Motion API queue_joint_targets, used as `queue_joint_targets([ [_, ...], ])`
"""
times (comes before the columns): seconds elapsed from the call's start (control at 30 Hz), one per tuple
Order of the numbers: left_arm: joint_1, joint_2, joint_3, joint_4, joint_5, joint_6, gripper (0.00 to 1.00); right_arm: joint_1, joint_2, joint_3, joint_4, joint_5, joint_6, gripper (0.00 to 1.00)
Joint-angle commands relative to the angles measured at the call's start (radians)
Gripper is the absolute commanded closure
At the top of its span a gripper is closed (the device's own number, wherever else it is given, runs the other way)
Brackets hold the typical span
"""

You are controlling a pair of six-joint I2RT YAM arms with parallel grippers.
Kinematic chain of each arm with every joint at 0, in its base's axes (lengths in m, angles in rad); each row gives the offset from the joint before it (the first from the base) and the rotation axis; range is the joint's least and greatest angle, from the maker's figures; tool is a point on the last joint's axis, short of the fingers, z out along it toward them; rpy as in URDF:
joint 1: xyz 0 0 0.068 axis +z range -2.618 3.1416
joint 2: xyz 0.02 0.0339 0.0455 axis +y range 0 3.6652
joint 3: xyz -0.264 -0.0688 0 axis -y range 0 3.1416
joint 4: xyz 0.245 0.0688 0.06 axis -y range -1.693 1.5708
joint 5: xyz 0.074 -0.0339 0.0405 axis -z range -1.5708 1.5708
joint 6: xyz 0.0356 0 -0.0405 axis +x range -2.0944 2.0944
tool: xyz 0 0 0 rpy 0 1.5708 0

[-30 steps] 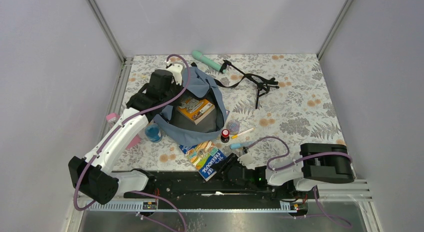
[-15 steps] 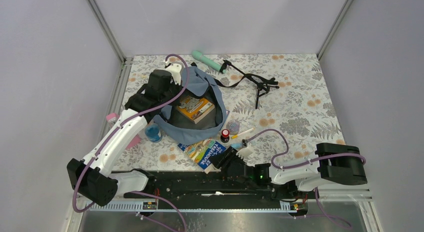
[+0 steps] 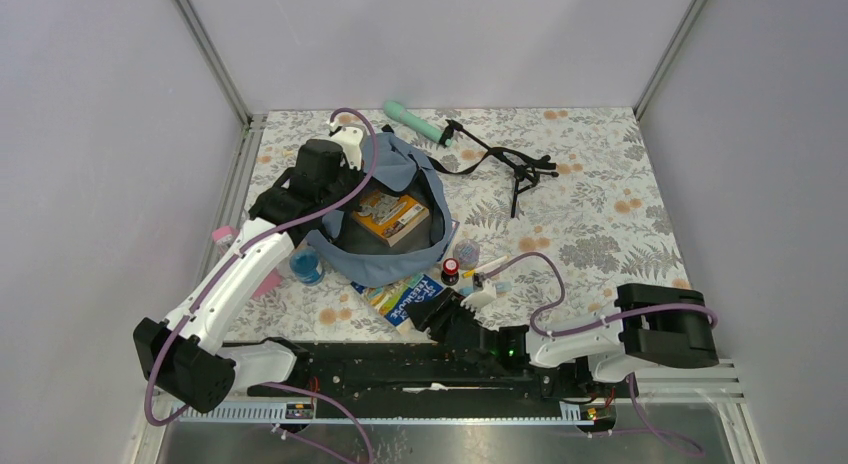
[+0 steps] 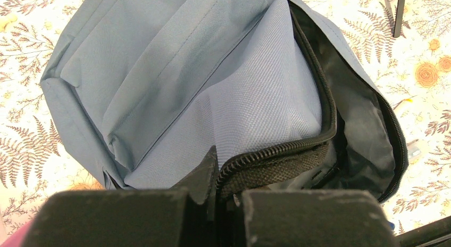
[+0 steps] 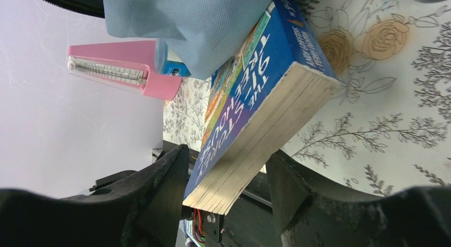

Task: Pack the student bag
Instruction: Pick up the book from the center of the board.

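Observation:
The slate-blue student bag (image 3: 400, 166) lies open at the left middle of the table, with an orange book (image 3: 390, 216) inside. My left gripper (image 4: 226, 189) is shut on the bag's zipper edge (image 4: 276, 150) at the opening's rim and holds it up. A blue paperback (image 3: 405, 296) lies just in front of the bag, its far corner under the bag's fabric (image 5: 186, 23). My right gripper (image 5: 228, 167) stands open astride the paperback's (image 5: 260, 87) near end, a gap showing on each side.
A pink stapler (image 5: 122, 68) and a blue round container (image 3: 306, 264) lie left of the bag. A small red-capped bottle (image 3: 451, 272) and pens (image 3: 485, 266) sit right of the paperback. A green cylinder (image 3: 415, 121) and a black tripod (image 3: 520, 169) lie at the back.
My right gripper has moved left and forward with the blue paperback, pushing it toward the bag, and its jaws have widened. The left gripper has stayed put on the zipper edge.

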Motion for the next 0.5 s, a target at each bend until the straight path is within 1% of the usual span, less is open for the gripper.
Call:
queue_joint_targets([
  [0.0,0.000,-0.050,0.007,0.081,0.001,0.002,1.00,-0.022,0.028,0.078,0.095,0.072,-0.046,0.38],
  [0.13,0.000,-0.050,0.007,0.081,0.000,0.003,1.00,-0.038,0.076,0.110,0.128,0.054,-0.071,0.36],
  [0.27,0.000,-0.049,0.006,0.081,-0.003,0.004,1.00,-0.060,0.121,0.133,0.156,0.024,-0.073,0.37],
  [0.37,0.000,-0.050,0.005,0.081,-0.003,0.004,1.00,-0.068,0.124,0.149,0.151,0.013,-0.096,0.51],
  [0.47,0.000,-0.052,0.006,0.081,-0.003,0.004,1.00,-0.071,0.094,0.153,0.122,0.020,-0.125,0.67],
])
